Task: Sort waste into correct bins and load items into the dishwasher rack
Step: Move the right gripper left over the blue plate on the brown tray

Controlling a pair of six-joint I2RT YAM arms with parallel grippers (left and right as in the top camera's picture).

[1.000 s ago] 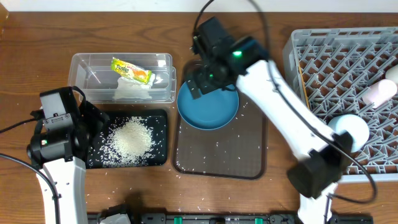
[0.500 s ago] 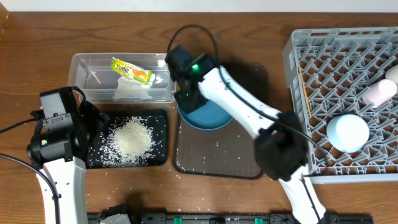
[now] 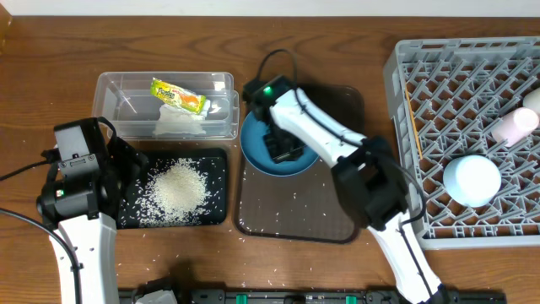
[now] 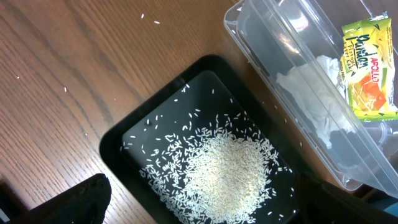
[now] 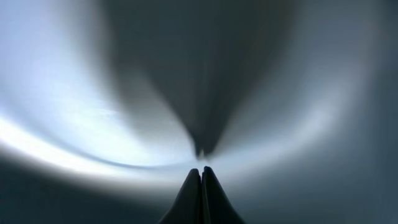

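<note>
The blue plate (image 3: 256, 145) lies on the far end of the brown tray (image 3: 295, 215). My right gripper (image 3: 284, 149) points down at the plate's middle, fingers pressed together with nothing between them. In the right wrist view the shut tips (image 5: 201, 171) hover just over the plate's glossy surface (image 5: 93, 124). My left gripper (image 4: 205, 208) stands open above the black tub (image 4: 118, 140), which holds a heap of rice (image 4: 230, 171). The clear tub (image 3: 126, 89) holds the snack wrapper (image 3: 179, 95) and the tissue (image 3: 179, 124).
The grey rack (image 3: 405, 76) at the right holds an upturned white bowl (image 3: 471, 179), a cup (image 3: 515, 125) and chopsticks (image 3: 411, 118). Stray rice grains dot the brown tray and the wood near the black tub.
My right gripper has shut and swung from the plate's far rim, past its left edge, to over the plate's middle. The left arm has not moved.
</note>
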